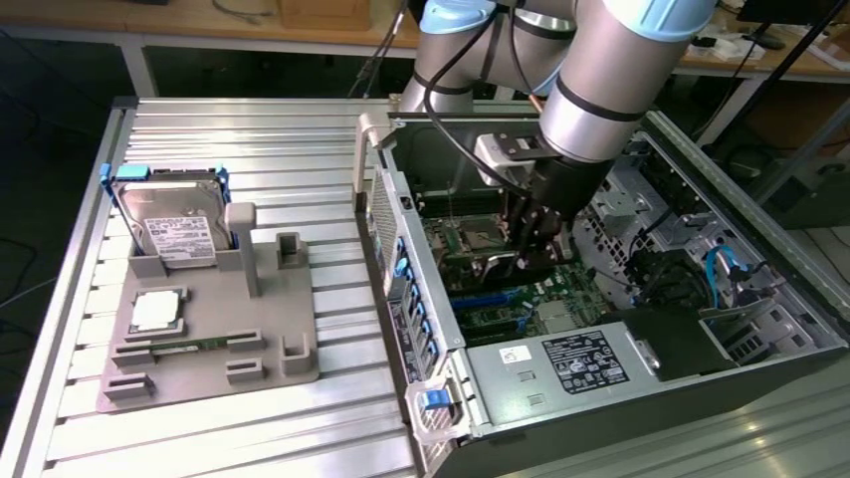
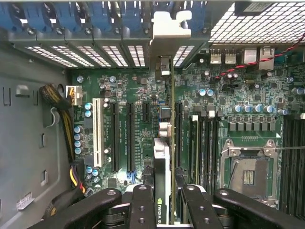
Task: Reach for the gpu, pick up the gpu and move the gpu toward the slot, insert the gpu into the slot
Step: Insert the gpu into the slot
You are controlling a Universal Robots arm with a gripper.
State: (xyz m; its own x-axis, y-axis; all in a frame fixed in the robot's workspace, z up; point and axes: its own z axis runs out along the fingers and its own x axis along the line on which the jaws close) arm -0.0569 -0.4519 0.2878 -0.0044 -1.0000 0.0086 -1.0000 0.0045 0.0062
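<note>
My gripper (image 1: 534,261) is down inside the open computer case, above the green motherboard (image 1: 558,299). It is shut on the gpu (image 2: 162,157), which I see edge-on as a thin dark blade between the two black fingers (image 2: 141,202). The gripper (image 2: 165,207) holds the card's near end. The card's silvery end bracket (image 2: 167,29) lies against the case's rear slot openings. In the exterior view the gpu (image 1: 497,267) hangs under the fingers, low over the board. Long black connector strips (image 2: 129,138) run parallel beside the card. The slot under the card is hidden by it.
The square silver processor socket (image 2: 250,167) and memory slots (image 2: 205,148) lie beside the card. Yellow and black cables (image 2: 62,114) run along the case wall. Outside the case, a grey fixture (image 1: 213,339) holds a hard drive (image 1: 173,224). The power supply (image 1: 571,363) fills the case's near end.
</note>
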